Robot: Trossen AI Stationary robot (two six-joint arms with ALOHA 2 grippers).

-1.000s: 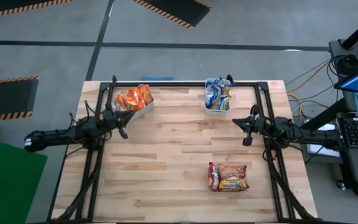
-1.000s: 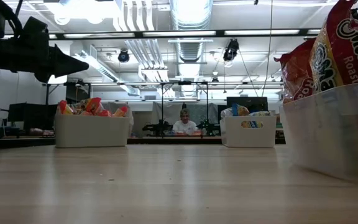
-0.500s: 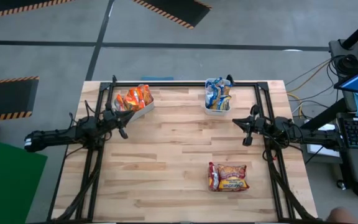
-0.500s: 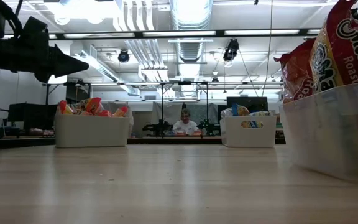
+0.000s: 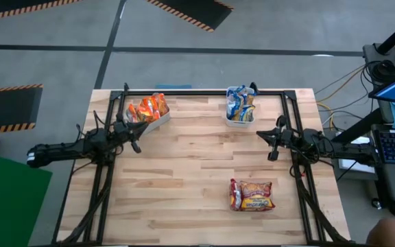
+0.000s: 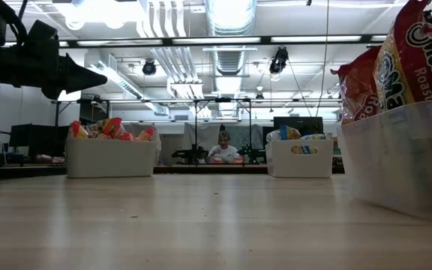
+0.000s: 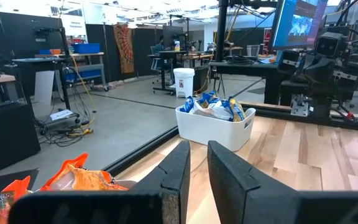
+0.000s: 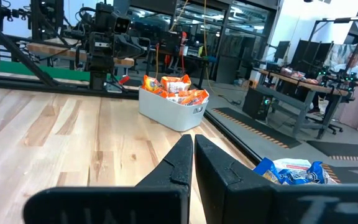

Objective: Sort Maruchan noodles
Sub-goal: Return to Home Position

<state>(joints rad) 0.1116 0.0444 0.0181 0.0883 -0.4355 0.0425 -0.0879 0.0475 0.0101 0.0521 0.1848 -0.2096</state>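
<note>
- Two hands, both clear of the packs: left hand hangs over the worktop's left side, fingers drawn nearly together, a slim gap, nothing held.
- Right hand hangs over the right side, fingers closed together, nothing held.
- Orange packs sit in a white bin at the far edge, just beside the left hand.
- Blue-and-yellow packs sit in a second white bin at the far edge, near the right hand.
- Red packs stand in a clear bin on the near right of the worktop, apart from both hands.
</note>
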